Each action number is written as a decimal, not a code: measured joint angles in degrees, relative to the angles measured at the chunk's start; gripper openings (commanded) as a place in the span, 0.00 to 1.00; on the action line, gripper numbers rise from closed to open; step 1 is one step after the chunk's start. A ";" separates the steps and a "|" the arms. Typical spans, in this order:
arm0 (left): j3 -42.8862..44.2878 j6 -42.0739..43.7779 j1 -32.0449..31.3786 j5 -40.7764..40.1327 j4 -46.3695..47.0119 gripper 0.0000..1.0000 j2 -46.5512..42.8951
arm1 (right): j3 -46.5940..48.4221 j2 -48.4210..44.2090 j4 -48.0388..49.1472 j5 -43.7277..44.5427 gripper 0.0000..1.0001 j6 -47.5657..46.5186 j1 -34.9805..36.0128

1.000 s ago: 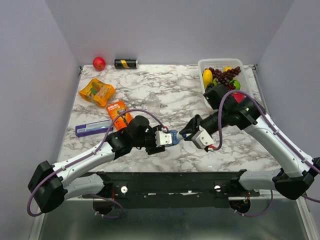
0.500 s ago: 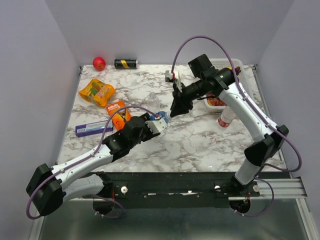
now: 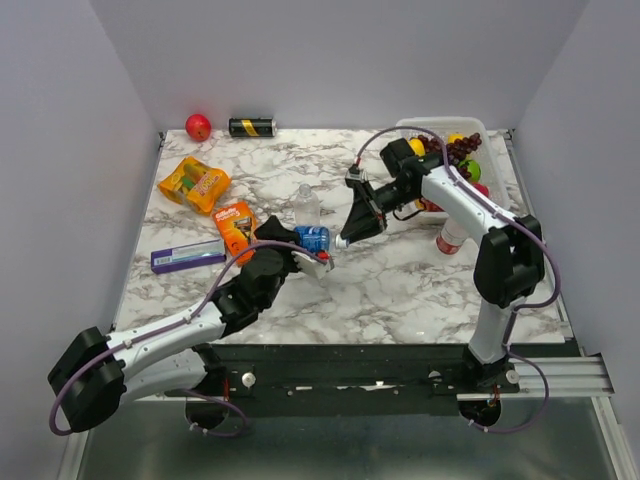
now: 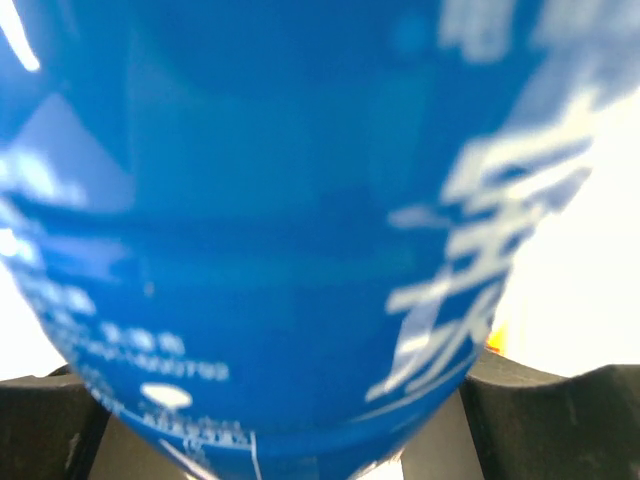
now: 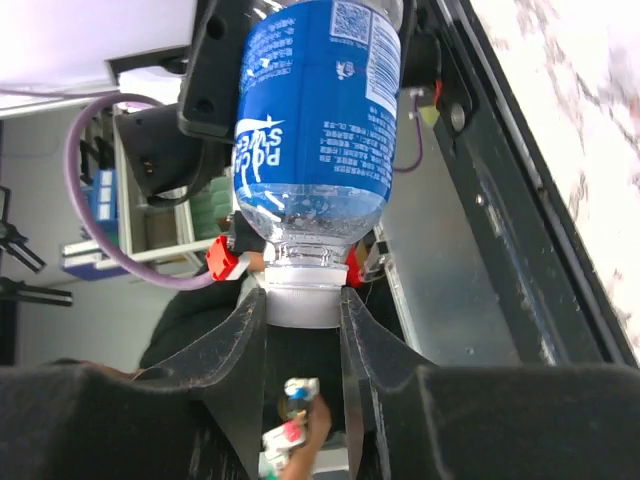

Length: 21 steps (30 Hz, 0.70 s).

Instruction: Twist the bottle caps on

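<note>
Between fingers (image 5: 238, 345) of right gripper (image 5: 303, 292), cap (image 5: 303, 306) sat pinched on blue-labelled bottle (image 5: 315, 110) neck. Left gripper (image 3: 318, 252) gripped bottle body. Step looked like screwing; next move needed wrist turn.

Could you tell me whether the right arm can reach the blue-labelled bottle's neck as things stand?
Likely yes: the right tool flanks the neck of the blue-labelled bottle, which the left tool holds by its body.

The bottle (image 5: 315, 130) is clear glossy plastic with a smooth pale plastic cap (image 5: 303, 306); the table (image 3: 420, 290) looks polished, marble-patterned.
</note>
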 measured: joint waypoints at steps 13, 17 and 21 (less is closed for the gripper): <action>7.43 -21.77 -0.79 23.08 -24.87 0.00 -5.90 | 18.62 -10.60 4.09 11.26 0.65 -34.84 -6.91; 7.87 -27.32 -0.04 35.17 -31.32 0.00 -6.58 | -2.84 -30.91 6.34 16.11 0.66 -62.42 -2.14; 8.85 -30.16 0.79 43.39 -34.07 0.00 -5.68 | -15.82 -43.58 7.30 18.75 0.66 -82.84 3.45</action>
